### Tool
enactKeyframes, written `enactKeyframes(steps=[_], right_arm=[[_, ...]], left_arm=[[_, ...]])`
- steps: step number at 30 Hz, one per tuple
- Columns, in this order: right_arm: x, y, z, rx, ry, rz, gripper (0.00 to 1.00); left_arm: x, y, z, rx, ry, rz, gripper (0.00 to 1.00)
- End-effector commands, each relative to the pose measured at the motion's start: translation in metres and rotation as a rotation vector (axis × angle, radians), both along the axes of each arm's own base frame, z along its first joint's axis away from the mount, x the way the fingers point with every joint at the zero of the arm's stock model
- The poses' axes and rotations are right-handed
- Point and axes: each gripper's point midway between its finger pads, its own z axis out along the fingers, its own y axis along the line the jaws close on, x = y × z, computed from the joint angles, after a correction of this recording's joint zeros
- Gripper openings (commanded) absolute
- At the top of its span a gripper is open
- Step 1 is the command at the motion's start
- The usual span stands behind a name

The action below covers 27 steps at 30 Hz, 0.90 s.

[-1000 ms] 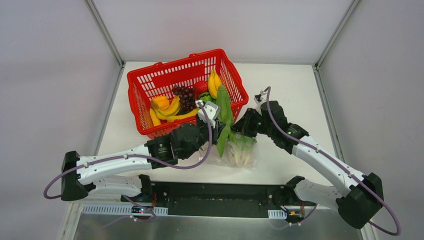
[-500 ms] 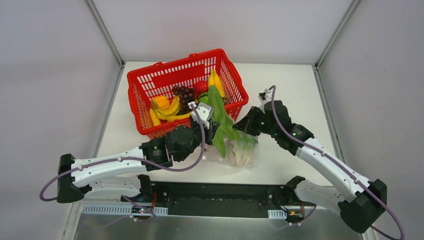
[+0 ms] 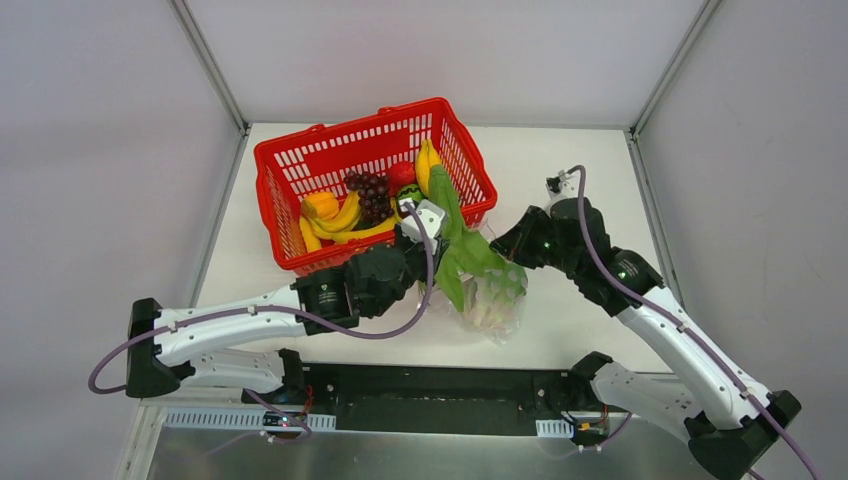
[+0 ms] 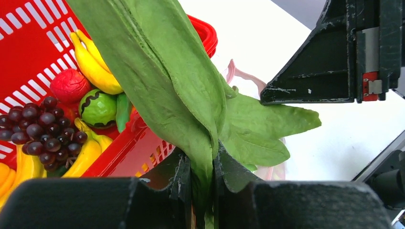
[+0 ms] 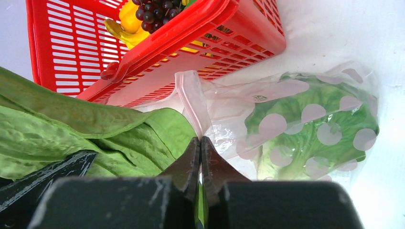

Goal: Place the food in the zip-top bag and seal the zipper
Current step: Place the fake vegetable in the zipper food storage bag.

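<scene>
My left gripper is shut on a long green lettuce leaf and holds it over the zip-top bag's mouth. From above, the leaf runs from the basket's near corner down to the bag. My right gripper is shut on the zipper, the pink strip at the mouth, and holds that edge up. The clear pink-spotted bag holds a pale green lettuce piece. Grapes, bananas and a red apple lie in the basket.
The red mesh basket stands at the back left of the bag, its near corner touching the lettuce leaf. My right gripper's black body hangs close over the leaf tips. Grey walls enclose the white table on three sides.
My left gripper has kept the lettuce leaf over the bag. My right gripper has pulled the bag's mouth edge up and to the right.
</scene>
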Motion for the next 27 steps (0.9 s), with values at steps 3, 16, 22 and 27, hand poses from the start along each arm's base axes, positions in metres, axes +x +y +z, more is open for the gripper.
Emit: enactKeyframes(steps=[3, 16, 22, 27], right_arm=[[0.0, -0.02, 0.025, -0.008, -0.072, -0.07, 0.0], [0.007, -0.023, 0.043, 0.074, -0.088, -0.154, 0.0], [0.003, -0.015, 0.074, 0.194, -0.115, -0.143, 0.0], [-0.004, -0.009, 0.095, 0.285, -0.101, -0.123, 0.0]], left_arm=[[0.009, 0.002, 0.005, 0.117, -0.061, 0.048, 0.0], [-0.009, -0.054, -0.011, 0.079, -0.075, -0.175, 0.0], [-0.023, -0.084, 0.031, -0.235, -0.117, -0.272, 0.0], [-0.008, -0.078, 0.046, -0.258, -0.221, -0.185, 0.0]])
